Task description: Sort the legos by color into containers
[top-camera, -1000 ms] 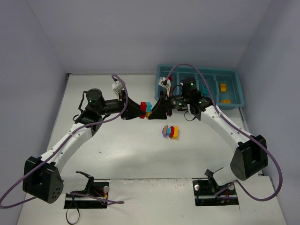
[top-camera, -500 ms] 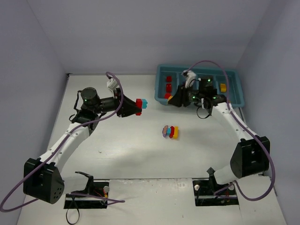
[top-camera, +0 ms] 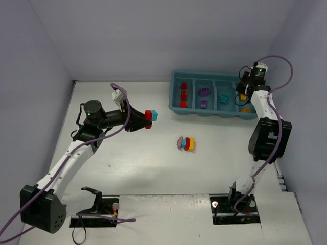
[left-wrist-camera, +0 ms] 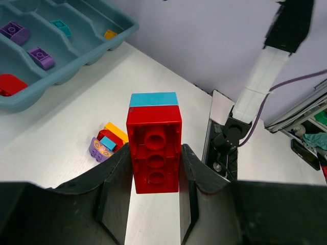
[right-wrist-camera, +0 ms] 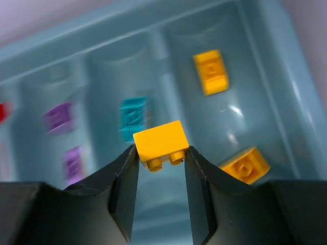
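Four-compartment tray (top-camera: 174,97): red bricks (top-camera: 183,95), purple bricks (top-camera: 204,92), cyan brick (top-camera: 223,97), yellow bricks (right-wrist-camera: 210,72), one colour per compartment, left to right.
Left jaws: clamped narrow on red-and-cyan stack (left-wrist-camera: 154,130), above table (top-camera: 127,163), left of tray.
Right jaws: pinching single yellow brick (right-wrist-camera: 159,140) above tray's right end.
Loose cluster (top-camera: 186,143): multicoloured, on table, in front of tray.

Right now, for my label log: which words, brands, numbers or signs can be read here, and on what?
None readable. The teal tray, the red-and-cyan stack in the left gripper and the yellow brick in the right gripper bear no lettering; stud marks, if any, are too small to tell.
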`<state>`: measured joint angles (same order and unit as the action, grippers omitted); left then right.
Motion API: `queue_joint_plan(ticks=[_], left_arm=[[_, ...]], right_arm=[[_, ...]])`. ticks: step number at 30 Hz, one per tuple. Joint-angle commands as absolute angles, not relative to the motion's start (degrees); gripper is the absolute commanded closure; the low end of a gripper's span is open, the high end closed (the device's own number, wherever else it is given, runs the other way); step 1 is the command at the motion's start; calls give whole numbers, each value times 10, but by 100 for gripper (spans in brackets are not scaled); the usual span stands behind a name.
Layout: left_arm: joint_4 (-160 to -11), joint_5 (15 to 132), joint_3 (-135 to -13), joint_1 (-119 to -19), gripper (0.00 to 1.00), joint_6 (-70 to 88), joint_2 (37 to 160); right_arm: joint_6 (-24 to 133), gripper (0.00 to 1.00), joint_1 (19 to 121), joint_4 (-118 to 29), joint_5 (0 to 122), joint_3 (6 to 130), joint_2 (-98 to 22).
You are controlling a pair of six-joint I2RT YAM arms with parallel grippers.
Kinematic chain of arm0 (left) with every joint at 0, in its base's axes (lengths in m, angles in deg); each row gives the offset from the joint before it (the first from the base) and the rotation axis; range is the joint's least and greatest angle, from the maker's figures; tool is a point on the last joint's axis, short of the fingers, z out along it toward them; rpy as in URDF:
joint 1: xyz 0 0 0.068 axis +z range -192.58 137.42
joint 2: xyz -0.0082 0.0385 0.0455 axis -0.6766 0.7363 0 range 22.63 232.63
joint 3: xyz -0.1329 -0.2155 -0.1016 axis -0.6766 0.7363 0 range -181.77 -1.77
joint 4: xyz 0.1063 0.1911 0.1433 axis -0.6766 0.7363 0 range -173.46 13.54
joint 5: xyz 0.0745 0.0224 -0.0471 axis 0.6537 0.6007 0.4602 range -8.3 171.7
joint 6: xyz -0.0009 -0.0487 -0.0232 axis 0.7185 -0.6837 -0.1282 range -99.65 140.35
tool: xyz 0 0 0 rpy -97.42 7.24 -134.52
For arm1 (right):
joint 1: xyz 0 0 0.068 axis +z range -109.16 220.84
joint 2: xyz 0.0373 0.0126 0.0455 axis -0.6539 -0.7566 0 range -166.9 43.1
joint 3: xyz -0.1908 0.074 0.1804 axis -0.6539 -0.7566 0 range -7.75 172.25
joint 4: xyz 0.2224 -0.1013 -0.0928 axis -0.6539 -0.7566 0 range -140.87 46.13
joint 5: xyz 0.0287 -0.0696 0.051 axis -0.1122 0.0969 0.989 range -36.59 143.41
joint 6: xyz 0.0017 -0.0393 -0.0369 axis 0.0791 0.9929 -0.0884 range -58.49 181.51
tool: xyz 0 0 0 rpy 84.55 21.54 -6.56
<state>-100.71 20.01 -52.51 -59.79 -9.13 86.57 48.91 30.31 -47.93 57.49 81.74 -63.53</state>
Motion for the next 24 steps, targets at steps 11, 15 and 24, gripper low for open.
queue_joint_plan(ticks=[11, 15, 24], left_arm=[[-1022, 205, -516, -596, 100, -43, 827], [-1028, 198, -516, -596, 100, -38, 834], [-998, 170, -546, -595, 100, -14, 860]], right_arm=[[496, 42, 228, -470, 592, 994, -777], [481, 38, 232, -474, 687, 977, -726], [490, 38, 361, -427, 1011, 837, -540]])
